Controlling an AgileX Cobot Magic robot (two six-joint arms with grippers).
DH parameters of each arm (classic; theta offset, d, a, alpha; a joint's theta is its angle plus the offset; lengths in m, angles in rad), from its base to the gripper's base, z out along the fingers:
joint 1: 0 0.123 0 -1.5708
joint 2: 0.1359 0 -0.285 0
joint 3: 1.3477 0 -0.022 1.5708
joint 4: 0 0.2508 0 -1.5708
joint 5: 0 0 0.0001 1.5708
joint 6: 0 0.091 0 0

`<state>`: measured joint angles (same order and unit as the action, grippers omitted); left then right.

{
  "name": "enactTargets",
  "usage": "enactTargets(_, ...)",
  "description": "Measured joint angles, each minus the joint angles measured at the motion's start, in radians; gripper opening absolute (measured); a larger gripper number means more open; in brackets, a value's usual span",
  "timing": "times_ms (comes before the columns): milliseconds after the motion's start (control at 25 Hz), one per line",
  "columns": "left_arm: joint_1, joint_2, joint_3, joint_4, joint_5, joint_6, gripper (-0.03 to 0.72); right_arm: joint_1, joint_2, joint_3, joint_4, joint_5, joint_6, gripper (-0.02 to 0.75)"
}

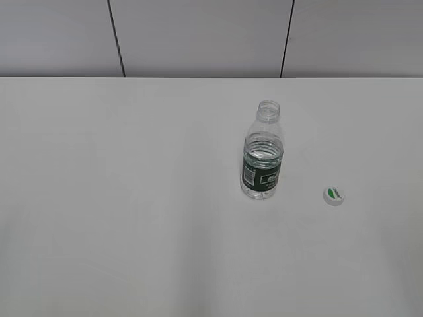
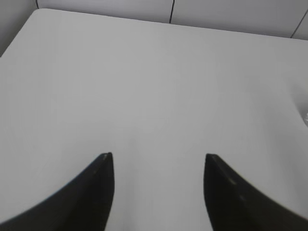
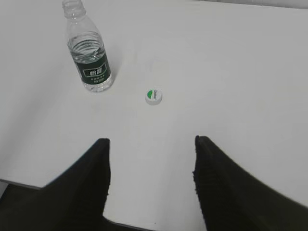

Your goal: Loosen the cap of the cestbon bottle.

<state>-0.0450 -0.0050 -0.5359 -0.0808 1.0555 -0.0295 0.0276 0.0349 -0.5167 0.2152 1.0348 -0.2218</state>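
The cestbon bottle (image 1: 263,153) stands upright on the white table, clear and ribbed with a dark green label, its neck open with no cap on it. It also shows in the right wrist view (image 3: 88,54). The cap (image 1: 334,195), white with a green patch, lies flat on the table to the bottle's right; it also shows in the right wrist view (image 3: 154,96). My right gripper (image 3: 151,139) is open and empty, well short of the cap. My left gripper (image 2: 159,156) is open and empty over bare table. Neither gripper shows in the exterior view.
The white table (image 1: 132,198) runs back to a grey panelled wall (image 1: 198,33). The table's near edge shows at the bottom left of the right wrist view (image 3: 29,185). A faint clear shape sits at the right edge of the left wrist view (image 2: 304,115).
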Motion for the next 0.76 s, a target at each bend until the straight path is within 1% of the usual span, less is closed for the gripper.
enactTargets(240, 0.035, -0.001, 0.001, -0.001, 0.0, 0.0, 0.443, -0.049, -0.042, 0.0, 0.025, -0.005, 0.0, 0.43)
enactTargets(760, 0.041, -0.001, 0.001, -0.001, 0.0, 0.0, 0.379, -0.051, -0.042, 0.0, 0.049, -0.008, 0.0, 0.43)
